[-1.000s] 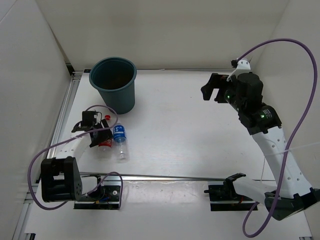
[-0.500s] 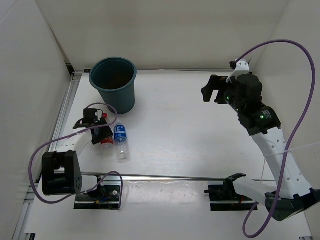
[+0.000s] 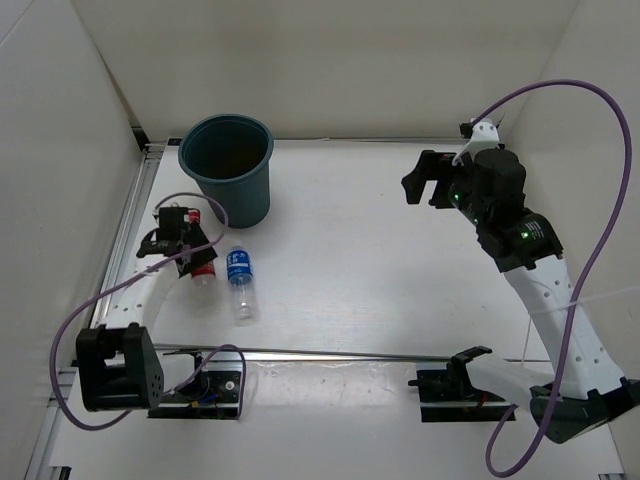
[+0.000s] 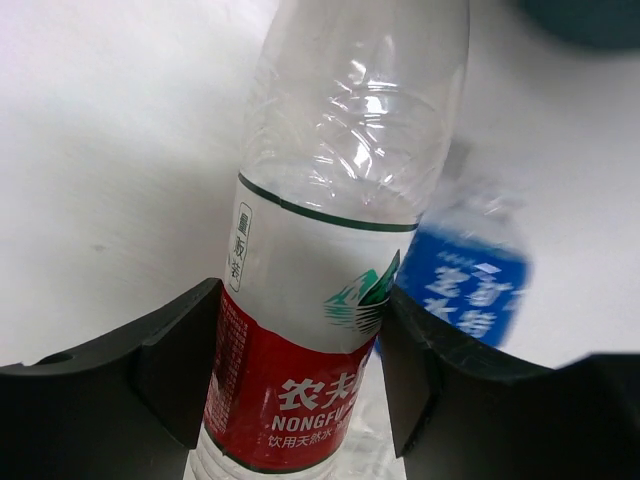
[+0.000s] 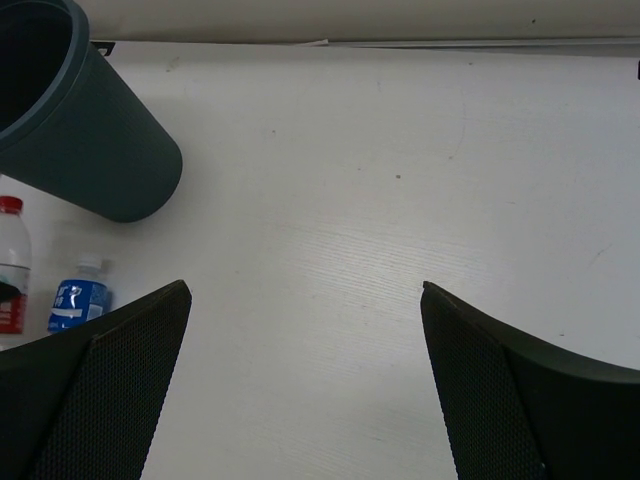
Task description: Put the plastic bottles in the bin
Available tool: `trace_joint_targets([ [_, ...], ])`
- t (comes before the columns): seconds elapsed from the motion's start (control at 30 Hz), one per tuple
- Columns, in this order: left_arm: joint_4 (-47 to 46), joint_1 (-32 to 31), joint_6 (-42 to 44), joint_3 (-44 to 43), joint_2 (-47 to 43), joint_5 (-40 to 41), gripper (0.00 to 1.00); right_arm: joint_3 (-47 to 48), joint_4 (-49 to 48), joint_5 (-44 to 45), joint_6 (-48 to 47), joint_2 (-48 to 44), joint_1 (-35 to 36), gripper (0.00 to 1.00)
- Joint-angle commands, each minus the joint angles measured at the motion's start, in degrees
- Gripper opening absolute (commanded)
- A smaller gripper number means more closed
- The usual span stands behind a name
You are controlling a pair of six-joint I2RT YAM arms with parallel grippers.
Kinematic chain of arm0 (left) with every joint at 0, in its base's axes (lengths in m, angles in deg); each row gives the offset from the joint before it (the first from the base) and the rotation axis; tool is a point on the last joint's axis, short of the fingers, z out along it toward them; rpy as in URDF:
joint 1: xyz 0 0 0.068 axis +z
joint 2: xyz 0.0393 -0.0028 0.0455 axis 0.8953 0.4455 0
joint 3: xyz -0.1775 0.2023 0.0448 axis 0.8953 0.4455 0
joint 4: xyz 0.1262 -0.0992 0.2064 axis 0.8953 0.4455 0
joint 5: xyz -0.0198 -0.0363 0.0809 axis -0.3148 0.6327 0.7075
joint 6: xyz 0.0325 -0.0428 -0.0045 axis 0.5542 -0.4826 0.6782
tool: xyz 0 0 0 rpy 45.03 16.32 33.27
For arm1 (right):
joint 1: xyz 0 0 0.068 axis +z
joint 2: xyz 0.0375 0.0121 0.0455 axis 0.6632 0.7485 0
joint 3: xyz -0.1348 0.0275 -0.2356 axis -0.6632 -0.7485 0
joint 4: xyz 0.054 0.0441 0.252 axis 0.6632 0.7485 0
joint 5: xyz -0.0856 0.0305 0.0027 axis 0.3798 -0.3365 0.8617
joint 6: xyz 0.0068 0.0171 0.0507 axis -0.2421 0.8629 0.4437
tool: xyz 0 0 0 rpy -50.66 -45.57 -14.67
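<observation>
Fig.: my L gripper (image 3: 188, 250), just near-left of the bin (image 3: 236, 196), is clenched on the red-labelled bottle (image 4: 340, 200). Both fingers press its label, cap toward the bin. The blue-labelled bottle (image 3: 238, 268) lies on the white tabletop (image 3: 350, 260) in front of the bin. R gripper (image 5: 305, 290), far right of the bin, hangs w/ jaws spread wide. White wall panels (image 3: 300, 60) enclose the bench. Can't tell if the held bottle clears the surface.
</observation>
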Motion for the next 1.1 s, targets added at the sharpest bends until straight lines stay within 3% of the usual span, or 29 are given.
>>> trace_joint_targets([
  [0.0,2.4,1.6,-0.3,-7.6,-5.8,5.7,0.36,-0.1,-2.1,-1.4,-0.1,0.8,-0.2,0.99],
  [0.17,2.9,2.2,0.7,-18.5,-7.5,7.0,0.35,-0.1,-2.1,-2.1,0.4,1.3,-0.2,0.99],
  [0.47,2.9,2.2,2.5,-46.6,-0.2,7.5,0.36,-0.1,-2.7,-5.6,1.6,2.4,-0.2,0.99],
  [0.73,2.4,1.5,-0.9,-70.7,19.0,2.9,0.36,-1.1,-2.0,-7.4,2.1,1.3,-0.2,0.99],
  [1.07,2.4,-2.8,-1.2,-84.3,37.7,1.8,0.4,-1.7,0.5,-5.0,0.3,-1.1,-0.2,0.99],
])
